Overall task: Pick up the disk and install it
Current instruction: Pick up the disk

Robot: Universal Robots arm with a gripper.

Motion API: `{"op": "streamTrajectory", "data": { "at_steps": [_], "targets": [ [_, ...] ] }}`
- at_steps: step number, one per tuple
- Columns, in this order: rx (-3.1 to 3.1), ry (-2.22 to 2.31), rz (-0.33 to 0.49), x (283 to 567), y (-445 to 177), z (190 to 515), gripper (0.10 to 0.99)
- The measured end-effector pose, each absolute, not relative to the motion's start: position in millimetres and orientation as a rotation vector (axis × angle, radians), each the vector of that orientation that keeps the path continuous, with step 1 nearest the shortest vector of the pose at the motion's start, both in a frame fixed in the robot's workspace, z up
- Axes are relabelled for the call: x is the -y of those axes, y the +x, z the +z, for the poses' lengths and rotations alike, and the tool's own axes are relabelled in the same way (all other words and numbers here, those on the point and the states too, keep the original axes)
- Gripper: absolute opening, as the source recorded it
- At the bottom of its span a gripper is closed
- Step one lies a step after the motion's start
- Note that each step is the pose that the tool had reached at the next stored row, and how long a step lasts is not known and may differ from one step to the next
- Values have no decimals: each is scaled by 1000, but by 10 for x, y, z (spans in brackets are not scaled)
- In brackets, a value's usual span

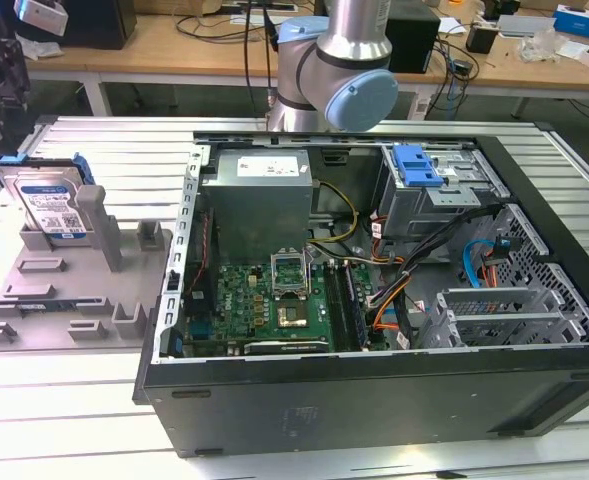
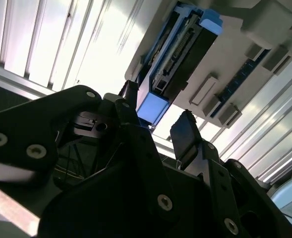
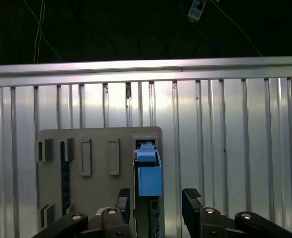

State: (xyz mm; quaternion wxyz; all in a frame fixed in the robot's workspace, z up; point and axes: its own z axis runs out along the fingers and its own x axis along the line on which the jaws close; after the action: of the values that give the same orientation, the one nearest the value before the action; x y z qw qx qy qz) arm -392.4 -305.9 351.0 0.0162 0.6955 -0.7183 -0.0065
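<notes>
The disk (image 1: 49, 200) stands on edge, tilted, in a slot of the grey holder plate (image 1: 64, 285) at the exterior view's left. It is silver-grey with a white-and-blue label and a blue frame. In both wrist views my gripper (image 3: 157, 201) hangs above the disk (image 3: 148, 173), open, its two black fingertips (image 3: 191, 197) apart on either side of the blue frame's end without touching it. The second wrist view looks along the disk's connector edge (image 2: 178, 54), with the gripper (image 2: 158, 121) a short way off it.
An open computer case (image 1: 374, 400) lies on the ribbed metal table (image 1: 74, 400), filling the middle and the exterior view's right. It holds a motherboard, a grey power supply (image 1: 259, 195) and a drive bay with a blue latch (image 1: 419, 165). The arm's elbow (image 1: 334, 70) rises behind it.
</notes>
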Motion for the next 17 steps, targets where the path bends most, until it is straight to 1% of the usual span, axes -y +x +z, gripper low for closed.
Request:
{"op": "streamTrajectory", "data": {
  "at_steps": [17],
  "targets": [
    [2161, 2234, -19, 3077, -3977, 3415, 541]
  ]
}}
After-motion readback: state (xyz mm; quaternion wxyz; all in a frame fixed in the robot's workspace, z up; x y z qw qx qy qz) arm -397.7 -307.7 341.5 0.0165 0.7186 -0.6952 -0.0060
